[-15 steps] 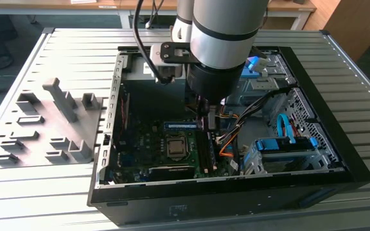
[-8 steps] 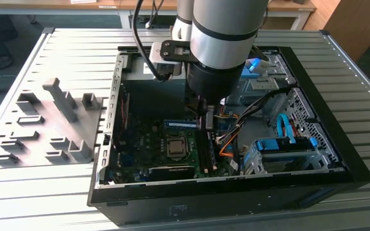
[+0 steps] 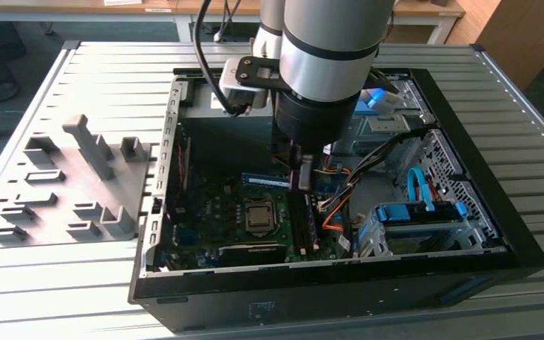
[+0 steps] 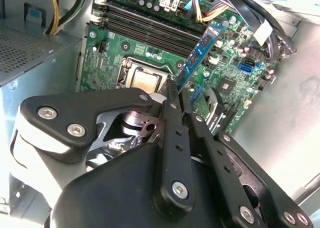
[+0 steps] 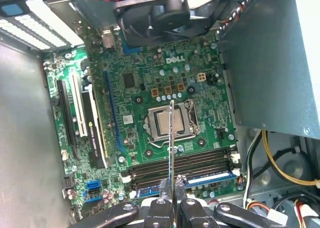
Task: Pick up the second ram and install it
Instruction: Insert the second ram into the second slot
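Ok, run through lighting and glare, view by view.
Exterior view: the motherboard sits dim beneath the arm. Second wrist view: the case wall glares pale; the gripper is dark, the second ram it grips brightly lit. First wrist view: board evenly lit; the slot covers blow out white.

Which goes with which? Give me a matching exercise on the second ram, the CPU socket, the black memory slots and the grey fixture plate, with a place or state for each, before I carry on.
Things:
1. second ram
2. CPU socket
3. memory slots
4. grey fixture plate

Places or states:
A. outside the case, on the exterior view's left
B. clamped in the gripper, jaws shut on it, above the motherboard
C. long black rows beside the socket
D. square metal frame, mid-board

Pairs: 1-B, 2-D, 3-C, 4-A
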Robot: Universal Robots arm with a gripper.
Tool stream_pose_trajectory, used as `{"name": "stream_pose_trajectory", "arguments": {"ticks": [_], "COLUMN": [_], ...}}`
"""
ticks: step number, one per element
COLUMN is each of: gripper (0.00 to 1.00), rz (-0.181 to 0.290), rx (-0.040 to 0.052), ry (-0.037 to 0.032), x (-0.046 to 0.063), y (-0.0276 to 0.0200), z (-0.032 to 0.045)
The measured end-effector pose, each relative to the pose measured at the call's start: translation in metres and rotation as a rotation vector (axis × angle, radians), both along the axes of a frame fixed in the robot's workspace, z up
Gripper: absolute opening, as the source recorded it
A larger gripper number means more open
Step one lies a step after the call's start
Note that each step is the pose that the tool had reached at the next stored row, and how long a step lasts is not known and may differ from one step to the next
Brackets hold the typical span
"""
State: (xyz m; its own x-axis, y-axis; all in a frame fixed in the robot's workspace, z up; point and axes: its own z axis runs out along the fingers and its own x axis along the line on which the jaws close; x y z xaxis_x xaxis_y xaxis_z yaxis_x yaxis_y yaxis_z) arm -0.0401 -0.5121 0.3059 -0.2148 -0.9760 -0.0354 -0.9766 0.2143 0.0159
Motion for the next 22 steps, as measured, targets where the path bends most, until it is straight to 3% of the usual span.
{"name": "stream_pose_trajectory", "arguments": {"ticks": [22], "gripper": [0.14], "rz": [-0.164], "rx": [0.0], "ry": [0.0], "x": [0.0], "y": [0.0], "z": [-0.0002]}}
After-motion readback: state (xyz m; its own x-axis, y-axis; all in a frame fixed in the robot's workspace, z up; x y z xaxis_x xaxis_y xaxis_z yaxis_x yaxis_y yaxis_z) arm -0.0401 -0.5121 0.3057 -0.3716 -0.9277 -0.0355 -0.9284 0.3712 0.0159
